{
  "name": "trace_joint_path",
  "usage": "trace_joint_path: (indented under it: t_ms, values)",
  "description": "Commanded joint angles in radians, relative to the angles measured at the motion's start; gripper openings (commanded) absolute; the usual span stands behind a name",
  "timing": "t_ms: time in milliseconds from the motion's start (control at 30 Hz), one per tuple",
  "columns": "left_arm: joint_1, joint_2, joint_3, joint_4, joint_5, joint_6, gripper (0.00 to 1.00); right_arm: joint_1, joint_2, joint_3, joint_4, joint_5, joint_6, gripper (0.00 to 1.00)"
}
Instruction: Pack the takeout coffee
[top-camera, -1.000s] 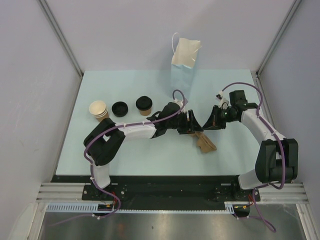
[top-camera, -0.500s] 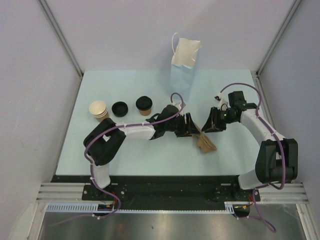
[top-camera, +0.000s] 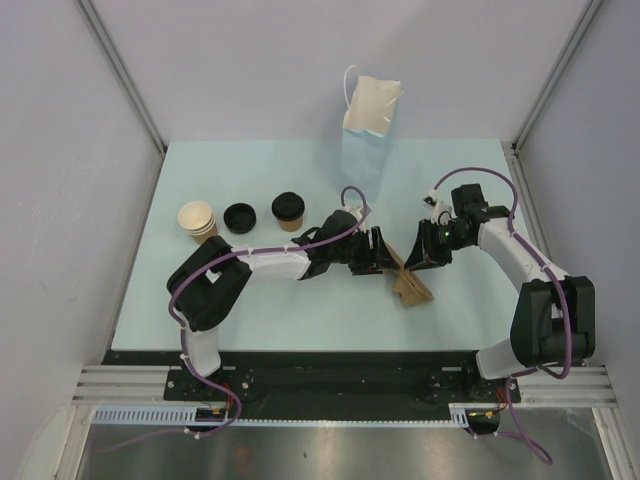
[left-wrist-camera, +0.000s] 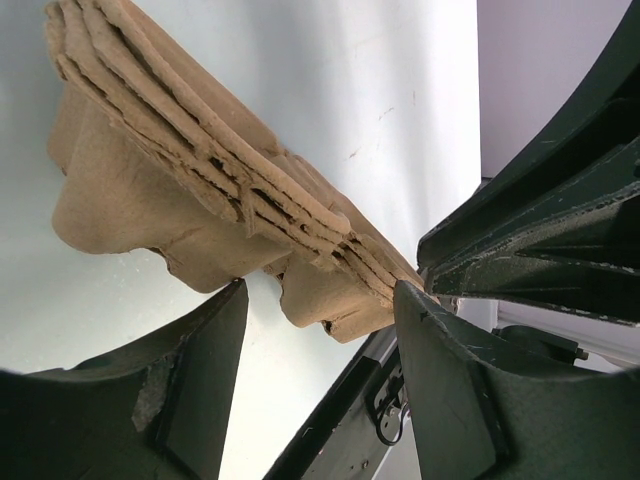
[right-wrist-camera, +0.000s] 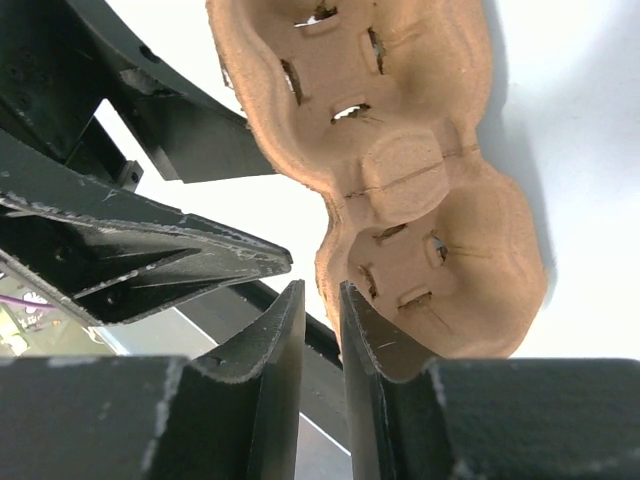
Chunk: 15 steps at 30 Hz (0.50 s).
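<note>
Pale blue desk (top-camera: 200, 300), enclosure walls on three sides. Left arm (top-camera: 270, 262) stretches from its base toward desk center; right arm (top-camera: 515, 255) bends in from the right edge toward the same spot. White paper bag (top-camera: 372, 108) stands upright at the back edge, mouth open, well apart from everything else. Stack of brown pulp cup carriers (top-camera: 412, 288) (left-wrist-camera: 200, 170) (right-wrist-camera: 400, 170) lies near desk center, tilted, with its upper end between the two hands; layered edges show in the left wrist view, and the two-cup molded shape with slots shows in the right wrist view. Left hand (top-camera: 385, 258) (left-wrist-camera: 320, 300) is at the stack's upper left end, fingers spread wide, carrier edge just at the gap, no contact visible. Right hand (top-camera: 420, 255) (right-wrist-camera: 320, 290) is at the stack's upper right end, fingers drawn nearly together with a thin slit between; carrier rim sits right at the tips, can't tell if it is pinched. Hands face each other, close, not touching. Stack of unlidded tan cups (top-camera: 197, 219) sits at left of the desk. Takeout coffee (top-camera: 288, 209), brown cup with black lid on, stands upright left of center, just behind the left arm, untouched. Loose black lid (top-camera: 240, 216) lies flat between the cup stack and the coffee.
</note>
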Motion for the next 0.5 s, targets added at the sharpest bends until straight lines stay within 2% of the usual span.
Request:
trace_joint_path:
  t_ms: [0,467]
  values:
    - [0.003,-0.022,-0.003,0.017,-0.001,0.012,0.65,0.003,0.014,0.003,-0.001,0.017,-0.016,0.24]
    - [0.003,-0.019,0.003,0.020,0.002,0.012,0.65,0.003,0.051,0.003,0.009,0.006,-0.010,0.21]
